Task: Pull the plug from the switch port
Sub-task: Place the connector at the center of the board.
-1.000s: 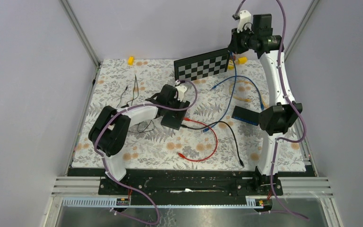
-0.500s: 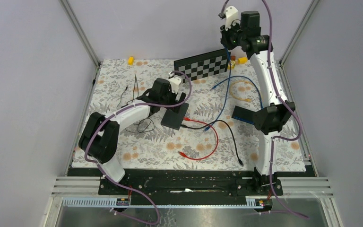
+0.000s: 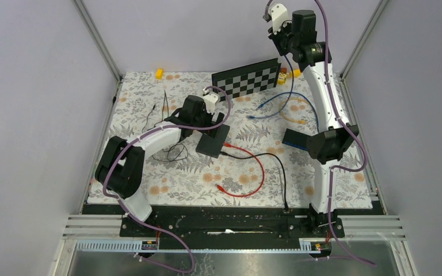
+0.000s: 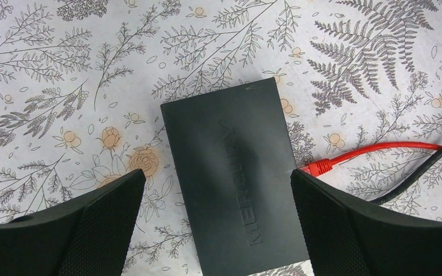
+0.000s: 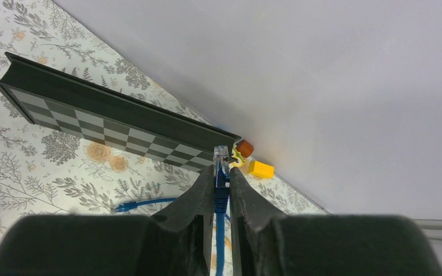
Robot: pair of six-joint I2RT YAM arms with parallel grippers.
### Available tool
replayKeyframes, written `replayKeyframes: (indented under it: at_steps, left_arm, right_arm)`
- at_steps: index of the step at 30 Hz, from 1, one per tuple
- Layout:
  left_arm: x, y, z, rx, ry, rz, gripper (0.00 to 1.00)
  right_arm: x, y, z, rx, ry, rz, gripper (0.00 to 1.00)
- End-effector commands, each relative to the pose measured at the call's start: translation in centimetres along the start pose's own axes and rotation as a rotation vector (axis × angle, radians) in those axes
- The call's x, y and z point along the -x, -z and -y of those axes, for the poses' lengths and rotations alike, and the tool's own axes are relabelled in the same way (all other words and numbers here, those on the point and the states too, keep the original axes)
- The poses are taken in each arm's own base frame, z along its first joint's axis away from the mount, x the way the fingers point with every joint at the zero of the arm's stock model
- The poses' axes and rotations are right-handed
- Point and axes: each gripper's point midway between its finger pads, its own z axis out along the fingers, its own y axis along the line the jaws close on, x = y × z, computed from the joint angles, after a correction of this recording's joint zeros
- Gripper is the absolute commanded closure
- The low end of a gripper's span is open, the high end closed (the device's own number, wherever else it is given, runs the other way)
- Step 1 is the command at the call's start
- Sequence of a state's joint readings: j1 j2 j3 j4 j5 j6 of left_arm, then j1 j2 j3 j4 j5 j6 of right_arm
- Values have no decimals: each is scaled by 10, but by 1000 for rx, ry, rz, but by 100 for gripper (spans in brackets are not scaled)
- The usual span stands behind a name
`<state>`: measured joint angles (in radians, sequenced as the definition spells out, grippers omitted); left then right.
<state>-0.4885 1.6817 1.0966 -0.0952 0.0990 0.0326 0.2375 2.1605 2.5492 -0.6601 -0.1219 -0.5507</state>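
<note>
The right claw [image 5: 221,171] was nearly closed, pinching the blue plug [image 5: 221,155]. The plug's long axis ran out along the fingers [image 5: 204,190], clear tip foremost, toward the back wall [image 5: 322,86]. It hung high over the far edge of the worktop [image 5: 46,172], well apart from the switch [image 4: 224,132]. The switch lay flat under the left claw [image 4: 216,184], whose jaws were spread wide astride it and clamped on nothing. A red plug [image 4: 320,167] sat at the switch's side.

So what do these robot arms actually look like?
The left arm and right arm have white curved links between chunky black joints, each trailed by a purple cable. The left end effector and right end effector each carry two broad matte-black fingers.
</note>
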Motion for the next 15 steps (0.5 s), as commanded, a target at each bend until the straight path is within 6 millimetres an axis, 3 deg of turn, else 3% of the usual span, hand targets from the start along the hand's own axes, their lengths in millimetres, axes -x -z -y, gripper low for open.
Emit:
replayKeyframes:
  at_steps: [1,5,8,15]
  left_arm:
    - [23,12,0,-16,-3,86,1]
    - [26,16,-1,-10,-1,93,1]
    - [26,20,-3,-7,3,98,1]
    - [19,33,-7,7,3,101,1]
  right_arm:
    - [55,52,31,-107,68,132,100]
    - [41,40,9,-38,87,103,100]
    - [17,18,-11,7,141,28,100]
    - [-85,-39,-54,93,300,-261,99]
